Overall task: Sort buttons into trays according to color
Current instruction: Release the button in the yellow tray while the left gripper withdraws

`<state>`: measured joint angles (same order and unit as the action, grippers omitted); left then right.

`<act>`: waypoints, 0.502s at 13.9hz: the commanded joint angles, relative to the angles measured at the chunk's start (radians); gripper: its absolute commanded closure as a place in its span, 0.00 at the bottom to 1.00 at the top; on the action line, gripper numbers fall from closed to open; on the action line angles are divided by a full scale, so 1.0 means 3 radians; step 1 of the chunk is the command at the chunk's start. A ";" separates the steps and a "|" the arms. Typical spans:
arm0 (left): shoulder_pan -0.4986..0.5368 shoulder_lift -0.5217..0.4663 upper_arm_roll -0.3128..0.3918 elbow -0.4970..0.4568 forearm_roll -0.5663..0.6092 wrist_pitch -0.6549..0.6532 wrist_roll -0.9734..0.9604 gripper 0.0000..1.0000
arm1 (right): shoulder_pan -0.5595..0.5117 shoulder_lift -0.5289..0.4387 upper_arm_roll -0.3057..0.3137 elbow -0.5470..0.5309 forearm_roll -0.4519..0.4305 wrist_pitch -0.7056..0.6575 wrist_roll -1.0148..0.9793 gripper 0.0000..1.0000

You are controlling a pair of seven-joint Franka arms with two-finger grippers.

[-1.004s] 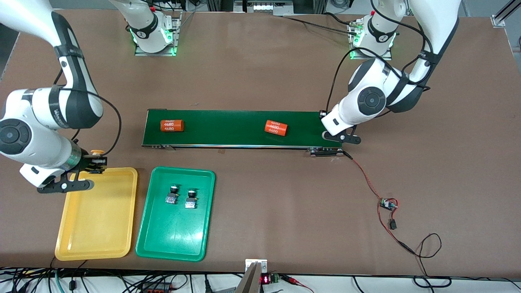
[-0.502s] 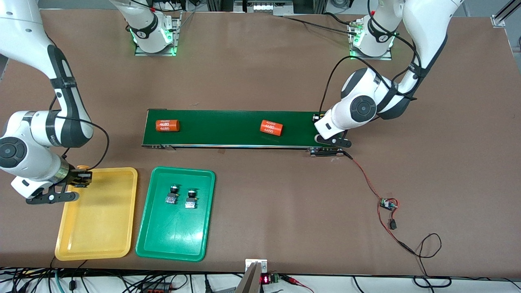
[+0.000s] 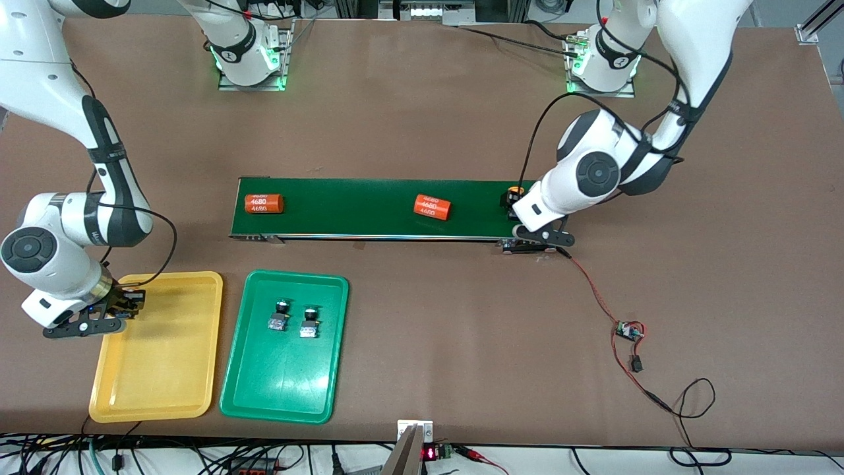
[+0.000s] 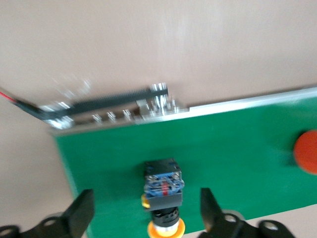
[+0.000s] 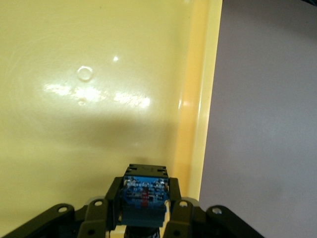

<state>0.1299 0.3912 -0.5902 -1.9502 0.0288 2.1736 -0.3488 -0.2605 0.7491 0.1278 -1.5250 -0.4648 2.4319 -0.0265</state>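
So here we've got the green tray [image 3: 284, 346] holding two buttons [image 3: 279, 314] lying side by side, not touching, in the half nearer the conveyor belt [image 3: 369, 208]; their caps look dark from the front view, so we can't really call the cap color. The yellow tray [image 3: 158, 369] sits just beside it, toward the right arm's end of the table, and nothing is resting on its floor. The right gripper [image 5: 143, 208] hangs over the yellow tray close to one long rim, fingers clamped tight on a button with a blue-and-black body [image 5: 144, 194], cap hidden from us. The belt carries two orange cylinders marked 4680, one [image 3: 263, 203] at the right arm's end and one [image 3: 432, 207] past the middle. At the left arm's end of the belt, a yellow-capped button [image 4: 163, 193] lies on its side on the green surface. The left gripper [image 4: 147, 218] hovers right over it with its fingers [image 4: 81, 214] spread wide either side, clearly apart from the button and gripping nothing.
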 commanded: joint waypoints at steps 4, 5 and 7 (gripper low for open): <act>-0.0034 -0.0378 0.0704 0.0747 -0.0024 -0.0786 0.0028 0.00 | -0.0021 0.0172 -0.0104 -0.0004 -0.0067 0.0448 -0.0050 0.64; -0.0039 -0.0414 0.0806 0.0849 -0.0024 -0.0838 0.0028 0.00 | -0.0016 0.0187 -0.0104 -0.0004 -0.0067 0.0448 -0.0045 0.62; -0.0034 -0.0501 0.1005 0.1013 -0.0019 -0.1016 0.0053 0.00 | -0.0011 0.0193 -0.0104 -0.0004 -0.0067 0.0448 -0.0019 0.51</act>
<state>0.1337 0.2606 -0.3392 -1.6974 0.0288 1.9334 -0.3449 -0.2611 0.8087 0.0931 -1.5250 -0.4706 2.5522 -0.0294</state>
